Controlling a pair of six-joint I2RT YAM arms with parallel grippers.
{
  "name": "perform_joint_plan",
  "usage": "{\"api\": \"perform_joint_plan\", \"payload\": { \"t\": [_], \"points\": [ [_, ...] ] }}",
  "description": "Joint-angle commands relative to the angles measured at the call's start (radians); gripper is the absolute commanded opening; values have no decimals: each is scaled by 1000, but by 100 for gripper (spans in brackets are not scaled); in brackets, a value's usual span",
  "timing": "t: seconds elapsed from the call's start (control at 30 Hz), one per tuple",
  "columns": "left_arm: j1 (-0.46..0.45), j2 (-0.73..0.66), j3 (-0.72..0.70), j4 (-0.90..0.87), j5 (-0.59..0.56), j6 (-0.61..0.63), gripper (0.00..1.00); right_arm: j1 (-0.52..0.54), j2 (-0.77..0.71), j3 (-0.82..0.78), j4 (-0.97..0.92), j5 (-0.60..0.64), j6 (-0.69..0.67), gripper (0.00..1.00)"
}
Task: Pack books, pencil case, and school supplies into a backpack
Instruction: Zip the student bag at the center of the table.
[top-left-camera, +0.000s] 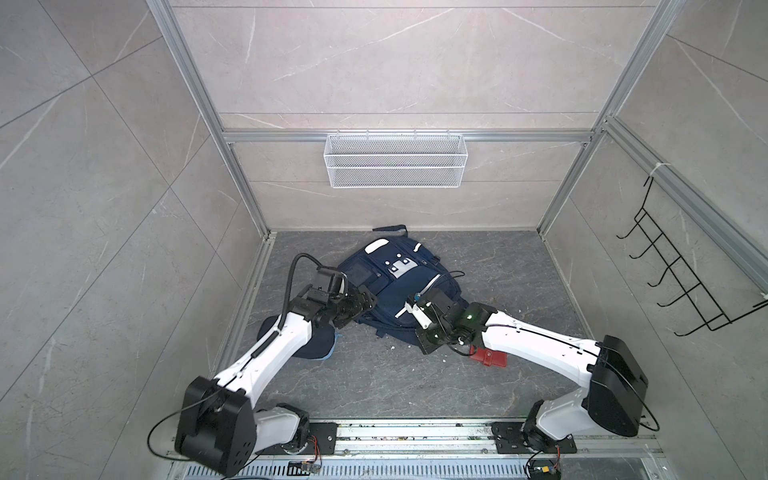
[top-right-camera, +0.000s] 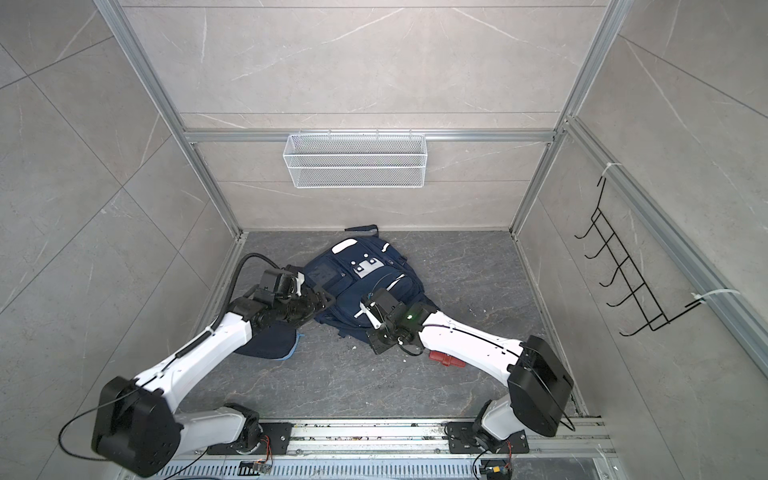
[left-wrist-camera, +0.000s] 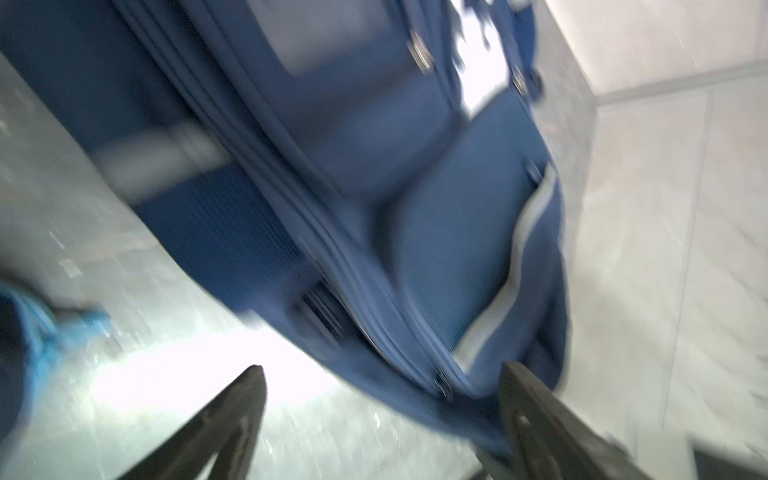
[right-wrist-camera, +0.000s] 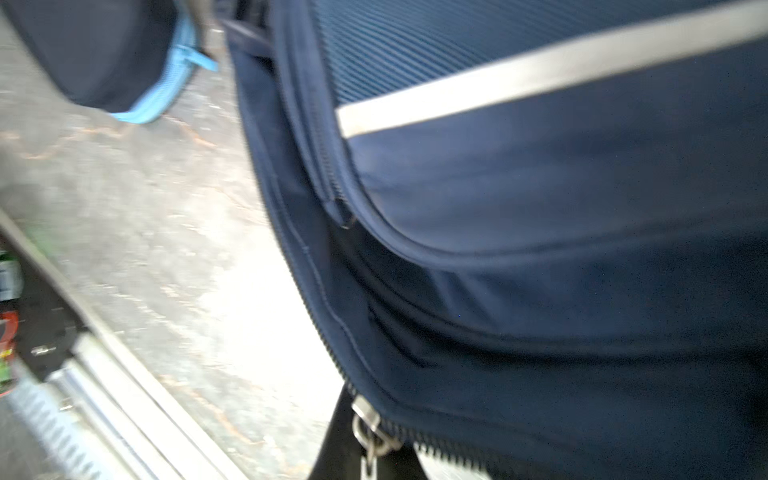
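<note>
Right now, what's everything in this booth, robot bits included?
floor: one, dark grey marbled, underneath everything
backpack: one, navy with white stripes, lying mid-floor
pencil case: one, navy with light-blue edge, beside the backpack, partly under the left arm
red case: one, red, on the floor, partly under the right arm
zip pull: one, silver, on the backpack's edge
wire basket: one, white, on the back wall
hook rack: one, black, on a side wall
books: none in sight
left gripper: one, dark, open at the backpack's edge
right gripper: one, dark, shut on the zip pull
</note>
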Motion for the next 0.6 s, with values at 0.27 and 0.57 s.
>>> {"api": "perform_joint_plan", "payload": {
  "t": [0.27,0.57],
  "points": [
    [-166,-58,-226,272,-49,-344,81,42,61,64,117,-148,9,0],
    [-187,71,-209,409,3,-361,65,82,54,10,144,-151,44,0]
  ]
}}
